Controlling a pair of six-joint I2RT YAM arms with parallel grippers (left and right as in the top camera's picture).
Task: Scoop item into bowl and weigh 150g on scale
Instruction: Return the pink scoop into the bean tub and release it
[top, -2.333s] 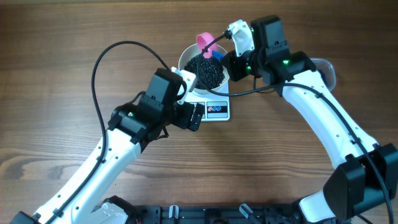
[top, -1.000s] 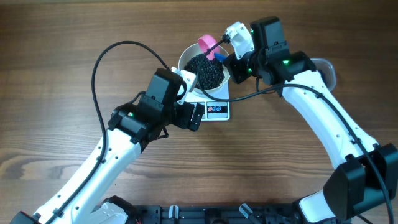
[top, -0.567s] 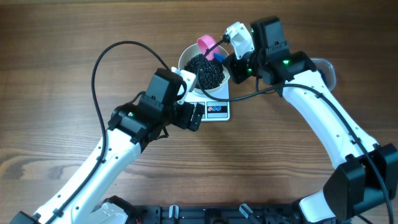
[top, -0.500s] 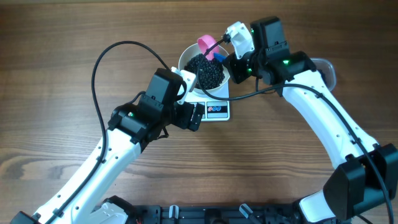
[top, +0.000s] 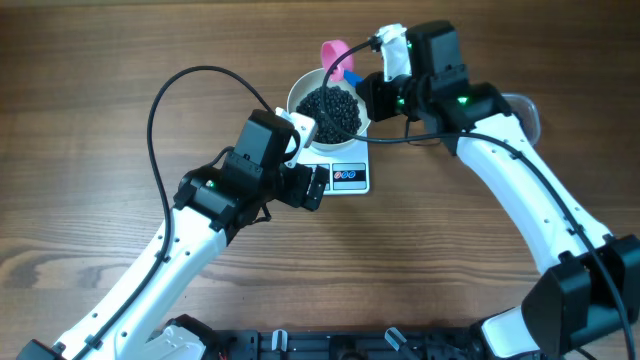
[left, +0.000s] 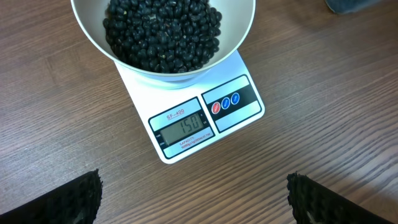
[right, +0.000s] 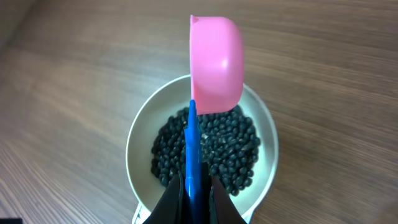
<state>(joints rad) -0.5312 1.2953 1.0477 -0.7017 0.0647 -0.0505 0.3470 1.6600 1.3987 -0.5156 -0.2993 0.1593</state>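
The white bowl (top: 296, 100) stands on the scale (top: 346, 178), heaped with the item, small black beans (top: 332, 110). In the left wrist view the scale (left: 239, 102) has its display (left: 185, 126) reading 150, under the bowl (left: 93, 38) of beans (left: 161, 28). My left gripper (left: 196, 205) hovers open over bare wood in front of the scale, holding nothing. My right gripper (right: 193, 194) is shut on the blue handle (right: 192, 146) of a pink scoop (right: 216, 62). The scoop hangs above the bowl's far rim (right: 134, 143); no beans show on it.
A clear plastic tub (top: 526, 112) sits at the right, partly hidden behind my right arm. A black cable (top: 160, 100) loops above the left arm. Wooden table top surrounds the scale.
My right gripper has lifted the scoop and carried it a little away from the bowl's middle toward the far rim. The left arm, bowl and scale have not moved.
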